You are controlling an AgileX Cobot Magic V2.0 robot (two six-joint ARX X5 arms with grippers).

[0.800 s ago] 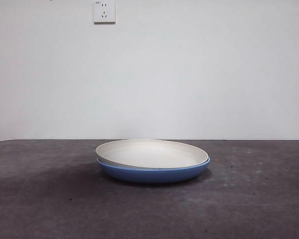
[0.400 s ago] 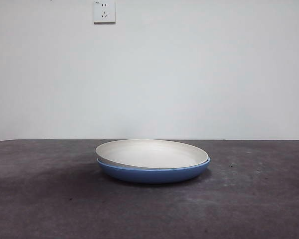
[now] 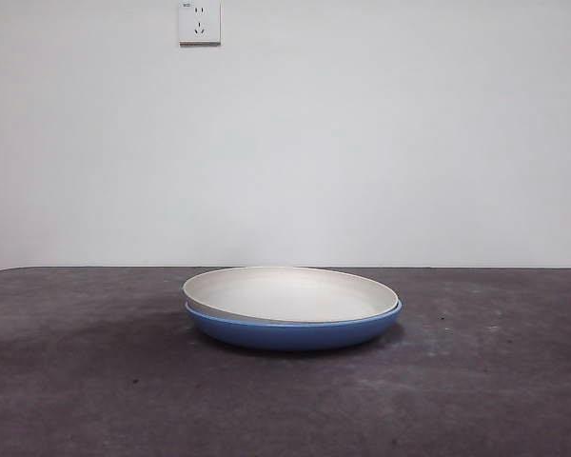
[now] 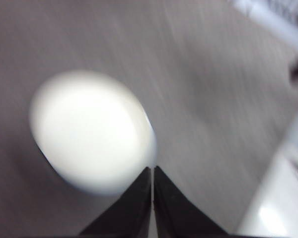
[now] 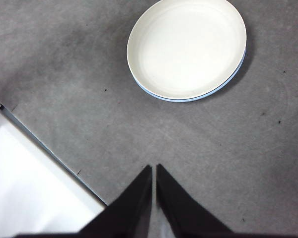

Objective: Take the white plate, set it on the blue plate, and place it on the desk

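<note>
- Right gripper [image 5: 154, 166]: black jaws closed tip to tip, nothing between them; raised clear above the desk [image 5: 213, 148], well apart from the plates, close to one desk edge where a pale surface begins.
- Left gripper [image 4: 153, 168]: black jaws likewise pressed together and empty; also held above the desk, its wrist view blurred, with the tips lying over the rim of the white plate as that camera sees it, though no contact can be made out.
- Desk [image 3: 95, 381]: dark grey-brown, mottled matte top; the near strip is bare, and the plates sit toward its middle, about centred between the side edges.
- Blue plate [image 3: 295, 333]: glossy, resting flat on the desk; only its outer wall and a thin line of rim show.
- White plate [image 3: 290, 295]: cream-white, matte, nested inside the blue plate, slightly tilted so that its left rim stands higher; no gripper touches it.
- Wall [image 3: 362, 143]: plain white, behind the far desk edge.
- Socket [image 3: 199, 22]: white wall outlet, high up, left of centre.
</note>
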